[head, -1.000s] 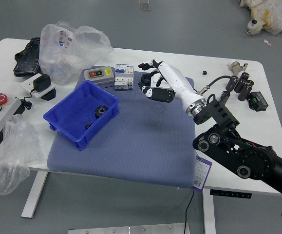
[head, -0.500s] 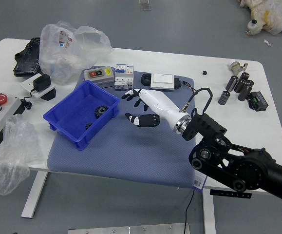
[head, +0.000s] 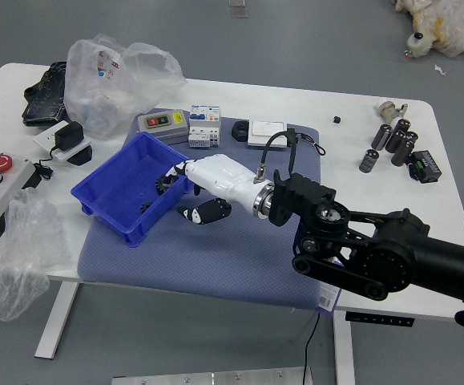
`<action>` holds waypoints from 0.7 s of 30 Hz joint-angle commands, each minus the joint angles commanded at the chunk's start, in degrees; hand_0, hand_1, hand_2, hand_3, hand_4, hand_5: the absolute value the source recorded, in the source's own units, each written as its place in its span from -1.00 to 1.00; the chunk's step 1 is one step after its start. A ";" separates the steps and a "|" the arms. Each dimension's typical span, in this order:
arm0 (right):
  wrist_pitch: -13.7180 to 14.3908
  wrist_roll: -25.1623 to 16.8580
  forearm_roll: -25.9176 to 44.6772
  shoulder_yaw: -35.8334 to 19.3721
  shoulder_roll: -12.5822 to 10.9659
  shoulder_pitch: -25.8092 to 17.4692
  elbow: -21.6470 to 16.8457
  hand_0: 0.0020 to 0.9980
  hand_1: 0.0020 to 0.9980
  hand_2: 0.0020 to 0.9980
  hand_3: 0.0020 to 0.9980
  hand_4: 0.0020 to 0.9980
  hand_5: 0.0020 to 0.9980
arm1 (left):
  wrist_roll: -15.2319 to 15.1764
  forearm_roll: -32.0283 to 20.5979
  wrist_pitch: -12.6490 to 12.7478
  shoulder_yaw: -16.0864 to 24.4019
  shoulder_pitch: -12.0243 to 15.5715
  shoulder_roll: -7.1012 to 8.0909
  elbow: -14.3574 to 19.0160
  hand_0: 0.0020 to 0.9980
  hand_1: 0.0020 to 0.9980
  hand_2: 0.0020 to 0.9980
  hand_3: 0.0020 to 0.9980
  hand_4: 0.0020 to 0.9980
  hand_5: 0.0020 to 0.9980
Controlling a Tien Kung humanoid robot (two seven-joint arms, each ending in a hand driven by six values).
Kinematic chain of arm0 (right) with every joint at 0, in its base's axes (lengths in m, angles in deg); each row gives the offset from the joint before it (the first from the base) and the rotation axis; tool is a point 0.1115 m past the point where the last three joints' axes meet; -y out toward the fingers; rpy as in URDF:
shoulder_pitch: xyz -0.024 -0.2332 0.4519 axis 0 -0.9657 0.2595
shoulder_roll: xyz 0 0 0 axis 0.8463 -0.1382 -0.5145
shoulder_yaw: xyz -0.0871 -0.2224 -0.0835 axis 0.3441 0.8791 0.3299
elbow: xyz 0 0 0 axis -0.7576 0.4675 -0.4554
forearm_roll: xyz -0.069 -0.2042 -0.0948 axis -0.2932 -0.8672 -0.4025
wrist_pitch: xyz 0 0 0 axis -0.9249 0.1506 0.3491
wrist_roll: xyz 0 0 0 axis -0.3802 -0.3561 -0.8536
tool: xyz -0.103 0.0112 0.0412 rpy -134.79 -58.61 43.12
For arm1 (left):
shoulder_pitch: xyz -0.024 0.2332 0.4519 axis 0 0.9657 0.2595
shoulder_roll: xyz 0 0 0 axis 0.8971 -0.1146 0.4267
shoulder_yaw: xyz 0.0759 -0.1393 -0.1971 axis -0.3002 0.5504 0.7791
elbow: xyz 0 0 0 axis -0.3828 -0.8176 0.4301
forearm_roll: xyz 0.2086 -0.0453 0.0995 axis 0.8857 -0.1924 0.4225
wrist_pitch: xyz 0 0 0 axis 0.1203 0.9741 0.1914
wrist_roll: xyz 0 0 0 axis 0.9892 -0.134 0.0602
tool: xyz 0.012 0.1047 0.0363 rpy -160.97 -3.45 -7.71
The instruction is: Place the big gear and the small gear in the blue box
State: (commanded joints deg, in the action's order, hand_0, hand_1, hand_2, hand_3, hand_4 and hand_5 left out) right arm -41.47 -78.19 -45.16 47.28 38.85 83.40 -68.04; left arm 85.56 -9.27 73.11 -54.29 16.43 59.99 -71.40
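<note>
Since the earlier frame, my right hand (head: 219, 178) has swung left across the grey-blue mat (head: 187, 265) to the right rim of the blue box (head: 138, 228). I have the fingers (head: 207, 211) loosely spread, the thumb side apart from those reaching over the rim beside the big gear (head: 165, 184); I can't tell whether they touch it. The big gear and small gear (head: 146, 207) lie inside the box, as before. The grey device (head: 163, 123) sits tight beyond the far rim; toward the table's near edge, the mat gives me room.
</note>
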 joint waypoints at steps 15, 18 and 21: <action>-1.73 0.80 1.23 5.92 4.85 4.56 1.22 -0.35 -0.17 0.72 0.61 -0.05 -0.54 | 0.36 0.72 -0.32 0.36 -0.22 0.16 0.07 0.33 0.29 0.26 0.40 0.41 -0.21; -2.09 0.97 1.31 6.48 5.54 4.92 1.59 -0.35 -0.17 0.72 0.61 -0.05 -0.54 | 0.42 0.82 -0.35 0.45 -0.18 0.20 0.09 0.33 0.29 0.26 0.40 0.41 -0.21; -2.20 1.09 1.53 6.86 6.29 5.10 2.33 -0.36 -0.17 0.72 0.60 -0.13 -0.50 | 0.40 0.84 -0.28 0.49 -0.20 0.26 0.09 0.33 0.29 0.26 0.40 0.41 -0.21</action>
State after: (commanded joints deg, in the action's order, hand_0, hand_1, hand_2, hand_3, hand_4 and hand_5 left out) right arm -43.67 -77.10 -43.63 54.13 45.14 88.51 -65.71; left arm 85.96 -8.43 72.83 -53.80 16.23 60.25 -71.31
